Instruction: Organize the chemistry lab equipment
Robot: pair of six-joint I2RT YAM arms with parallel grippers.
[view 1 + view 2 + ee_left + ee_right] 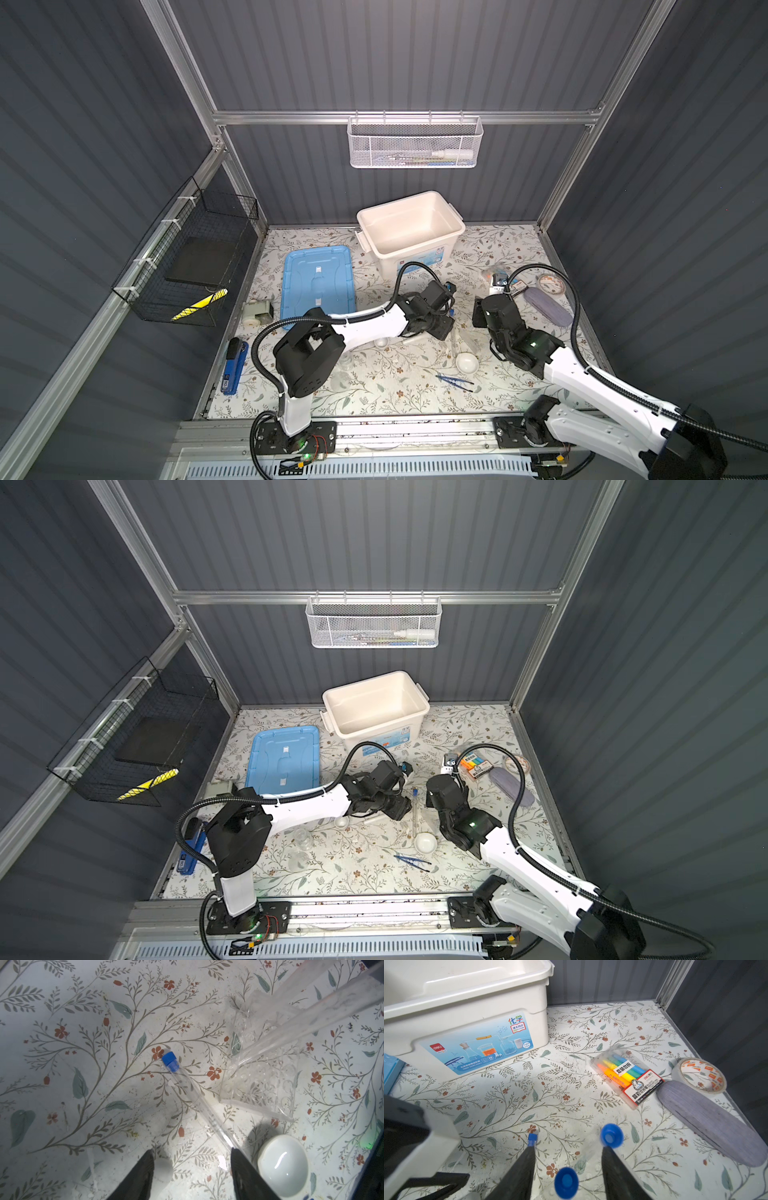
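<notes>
Two blue-capped tubes (611, 1135) stand in the clear rack (259, 1084) mid-table, below the right gripper (569, 1148), whose jaws are apart and empty. The left gripper (191, 1150), jaws also apart, should, I think, take the third tube (188, 1086), lying just left of the rack, near its cap.

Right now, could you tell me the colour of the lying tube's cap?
Blue; the cap shows best in the left wrist view.
</notes>
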